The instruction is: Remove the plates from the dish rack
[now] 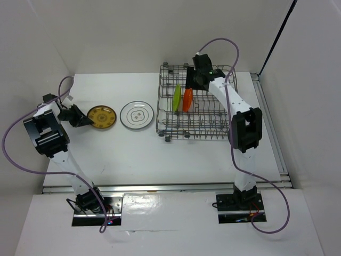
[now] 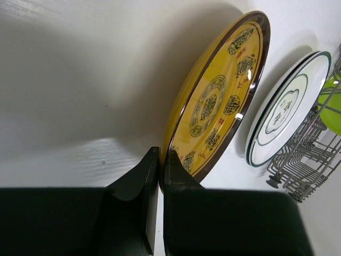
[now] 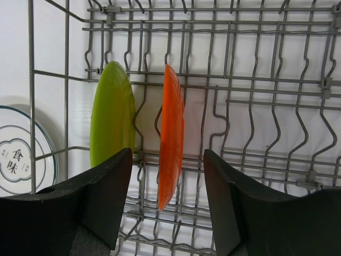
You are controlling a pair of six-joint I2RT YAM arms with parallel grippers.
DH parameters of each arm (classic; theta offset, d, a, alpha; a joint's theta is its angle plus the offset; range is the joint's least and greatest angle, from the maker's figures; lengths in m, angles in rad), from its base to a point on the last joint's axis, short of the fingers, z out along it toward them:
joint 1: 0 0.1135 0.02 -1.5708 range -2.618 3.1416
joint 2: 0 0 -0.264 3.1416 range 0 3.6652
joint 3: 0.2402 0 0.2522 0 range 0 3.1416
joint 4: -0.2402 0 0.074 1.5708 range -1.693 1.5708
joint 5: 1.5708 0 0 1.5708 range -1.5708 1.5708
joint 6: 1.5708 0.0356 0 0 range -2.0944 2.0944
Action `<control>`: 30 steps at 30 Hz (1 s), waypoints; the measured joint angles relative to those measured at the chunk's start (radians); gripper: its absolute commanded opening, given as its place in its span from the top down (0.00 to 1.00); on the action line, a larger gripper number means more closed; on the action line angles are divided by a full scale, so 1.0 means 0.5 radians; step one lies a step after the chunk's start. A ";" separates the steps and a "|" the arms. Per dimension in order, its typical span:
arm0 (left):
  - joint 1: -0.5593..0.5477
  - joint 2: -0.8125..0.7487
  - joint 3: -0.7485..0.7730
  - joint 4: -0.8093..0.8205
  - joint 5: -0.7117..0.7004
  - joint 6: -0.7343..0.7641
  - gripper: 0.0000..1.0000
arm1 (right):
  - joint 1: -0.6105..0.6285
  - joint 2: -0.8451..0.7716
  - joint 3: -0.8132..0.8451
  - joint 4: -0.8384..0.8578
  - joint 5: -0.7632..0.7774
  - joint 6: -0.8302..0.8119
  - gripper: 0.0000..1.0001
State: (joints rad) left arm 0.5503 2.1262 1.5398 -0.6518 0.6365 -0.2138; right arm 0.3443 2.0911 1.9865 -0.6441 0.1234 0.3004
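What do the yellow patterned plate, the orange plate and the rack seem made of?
Yellow patterned plate: glossy, sharp highlights; glazed ceramic or melamine. Orange plate: thin, evenly coloured, soft sheen; probably plastic. Dish rack: bent grey wire, dull finish; likely coated metal.

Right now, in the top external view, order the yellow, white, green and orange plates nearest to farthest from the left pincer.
1. Yellow plate, touching the left pincer.
2. White plate, next on the table.
3. Green plate, in the dish rack.
4. Orange plate, just beyond the green.
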 measured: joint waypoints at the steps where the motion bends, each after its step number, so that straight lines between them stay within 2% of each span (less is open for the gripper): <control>1: 0.001 0.002 -0.002 0.004 0.010 0.002 0.88 | 0.000 0.013 0.000 0.003 -0.007 0.002 0.38; 2: 0.000 0.005 -0.002 0.005 0.014 0.004 0.81 | 0.000 0.024 0.000 0.004 -0.013 0.002 0.38; 3: -0.002 0.009 -0.002 0.008 0.021 0.007 0.61 | 0.000 0.040 0.000 0.004 -0.021 0.003 0.38; 4: -0.002 0.016 -0.002 0.014 0.031 0.016 0.51 | 0.000 0.057 0.000 0.005 -0.030 0.005 0.38; 7: -0.003 0.044 -0.005 0.020 0.011 0.013 0.39 | 0.000 0.127 0.000 0.005 -0.062 0.018 0.38; 11: -0.008 0.034 -0.005 0.015 0.014 -0.007 0.35 | 0.000 0.214 0.000 0.003 -0.077 0.034 0.38; 14: -0.015 -0.013 -0.005 0.005 -0.118 -0.025 0.34 | 0.000 0.254 0.000 0.003 -0.097 0.036 0.49; 16: -0.015 -0.056 -0.005 0.001 -0.219 -0.056 0.34 | 0.000 0.269 0.001 0.002 -0.103 0.039 0.61; 17: -0.015 -0.082 -0.003 -0.005 -0.257 -0.061 0.34 | 0.000 0.272 0.003 0.001 -0.102 0.040 0.77; 20: -0.020 -0.171 0.026 -0.035 -0.324 -0.093 0.34 | 0.003 0.274 0.014 -0.038 0.064 -0.005 0.99; 26: -0.108 -0.409 0.180 -0.054 -0.352 -0.108 0.31 | 0.047 0.262 0.109 -0.107 0.266 -0.114 1.00; 30: -0.304 -0.559 0.365 -0.082 -0.323 -0.041 0.27 | 0.086 0.126 0.161 -0.060 0.519 -0.272 1.00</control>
State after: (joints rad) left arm 0.3985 1.8465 1.7222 -0.6930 0.4747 -0.2344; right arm 0.3874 2.1540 2.0670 -0.6743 0.3828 0.1642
